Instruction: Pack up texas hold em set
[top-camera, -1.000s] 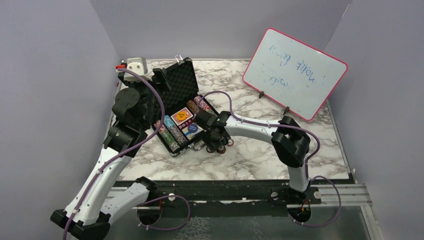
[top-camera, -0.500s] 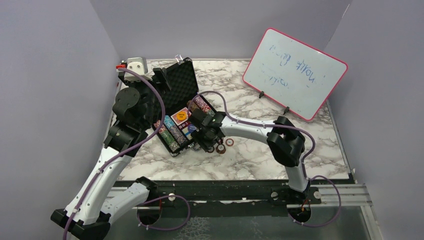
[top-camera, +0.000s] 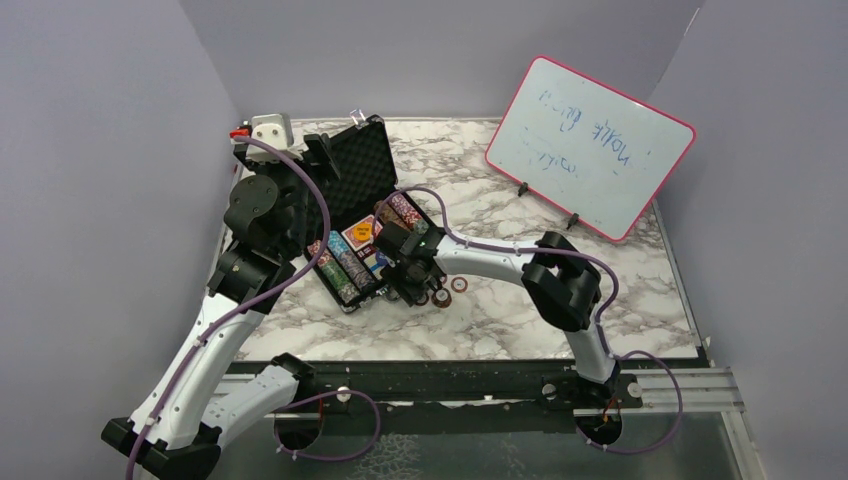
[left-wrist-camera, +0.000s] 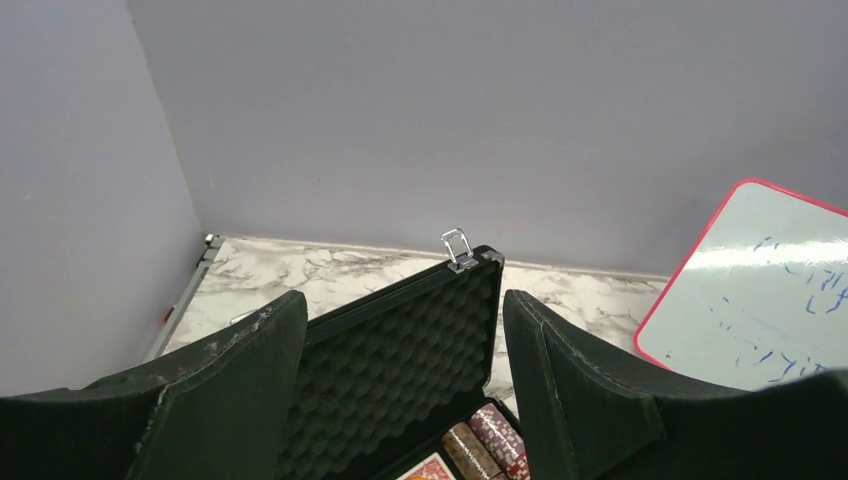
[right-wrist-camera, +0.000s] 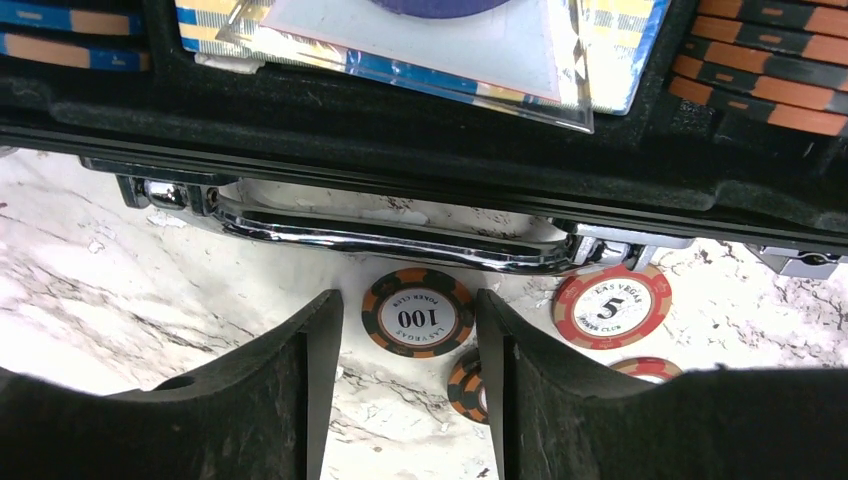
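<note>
The right gripper (right-wrist-camera: 407, 310) is seen open astride a flat 100 chip (right-wrist-camera: 418, 318) at lower centre, just below the silver handle (right-wrist-camera: 380, 240) of the briefcase (right-wrist-camera: 400, 135); the left gripper (left-wrist-camera: 405, 305) is spread open, empty, before the raised foam lid (left-wrist-camera: 400, 375) at bottom centre

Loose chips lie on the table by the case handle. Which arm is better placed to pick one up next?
Right, most likely. The right pincer is open, with a finger on either side of the 100 chip on the table. The left pincer is up at the open lid, away from the loose chips.
</note>
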